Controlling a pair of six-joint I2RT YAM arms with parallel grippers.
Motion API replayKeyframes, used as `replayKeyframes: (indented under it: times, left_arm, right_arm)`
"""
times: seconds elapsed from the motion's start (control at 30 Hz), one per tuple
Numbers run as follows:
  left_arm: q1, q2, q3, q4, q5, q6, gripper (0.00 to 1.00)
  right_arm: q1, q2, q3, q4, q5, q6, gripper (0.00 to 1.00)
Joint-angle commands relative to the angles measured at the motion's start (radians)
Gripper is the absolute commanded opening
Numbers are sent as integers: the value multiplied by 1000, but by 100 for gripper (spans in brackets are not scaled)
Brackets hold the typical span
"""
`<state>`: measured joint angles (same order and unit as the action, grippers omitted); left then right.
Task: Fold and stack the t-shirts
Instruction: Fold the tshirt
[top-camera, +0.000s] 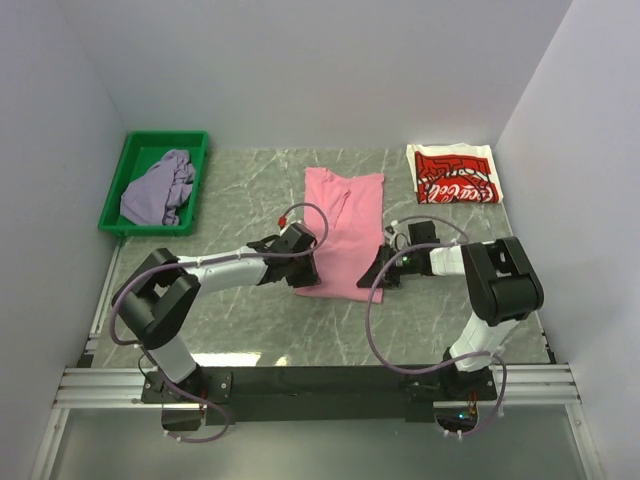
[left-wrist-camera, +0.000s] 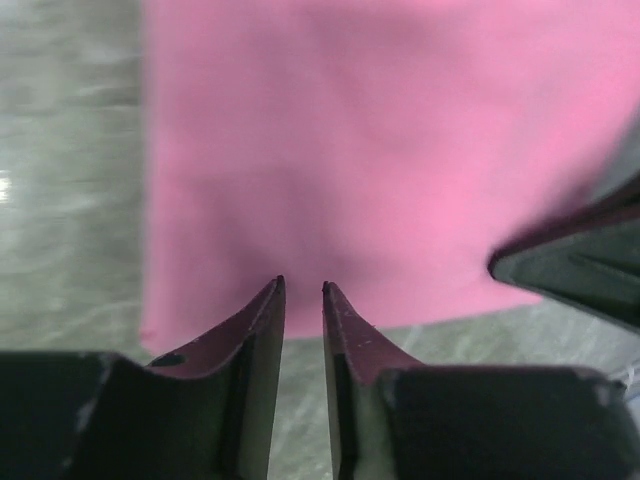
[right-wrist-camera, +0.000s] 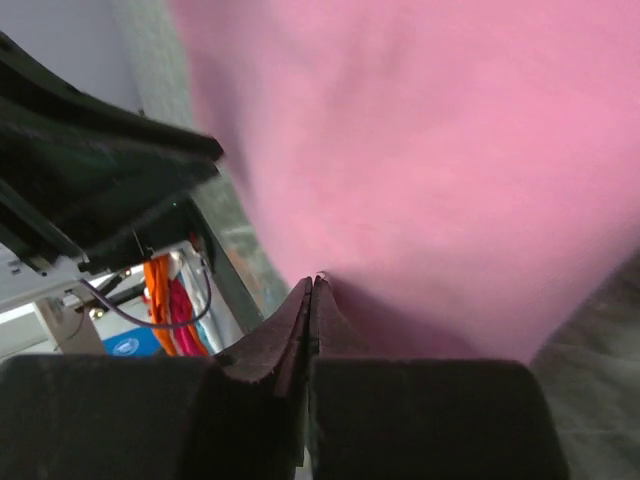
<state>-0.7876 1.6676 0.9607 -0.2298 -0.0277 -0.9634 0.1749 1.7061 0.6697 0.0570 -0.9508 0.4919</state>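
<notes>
The pink t-shirt (top-camera: 340, 215) lies as a long folded strip on the table's middle. My left gripper (top-camera: 312, 270) hovers at its near left corner; in the left wrist view (left-wrist-camera: 302, 288) the jaws stand slightly apart, with the pink hem and grey table showing between them. My right gripper (top-camera: 378, 275) is at the near right corner, jaws pressed together on the pink hem (right-wrist-camera: 315, 280). The white t-shirt (top-camera: 455, 175) with the red print lies folded at the back right. A lavender-grey t-shirt (top-camera: 158, 188) is crumpled in the bin.
The green bin (top-camera: 150, 137) stands at the back left. White walls close in both sides and the back. The right arm's finger (left-wrist-camera: 580, 260) shows in the left wrist view. The left arm (right-wrist-camera: 90, 160) fills the right wrist view's upper left.
</notes>
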Motion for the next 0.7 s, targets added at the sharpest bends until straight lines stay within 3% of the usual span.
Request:
replayKeyframes:
  times: [0.0,0.13,0.27,0.47,0.67]
  left_arm:
    - [50,26,-55,18,47,-73,27]
    - [126,-3,-193,33,75,-124,24]
    - [151,-54,-223,46,103,-110,24]
    - [163,-106,-68,52,54,-22,30]
    - [237,85,159,118,92,60,29]
  right_arm:
    - [-11,62,-22,-60,-23,-66,0]
    - [-101,81,-62,-8,0,-16,0]
    - [-117,20,-59,15,-25,-13,0]
    - [-118,-80,76,32,-5,5,0]
    - [-121,71,279,98,-2,77,0]
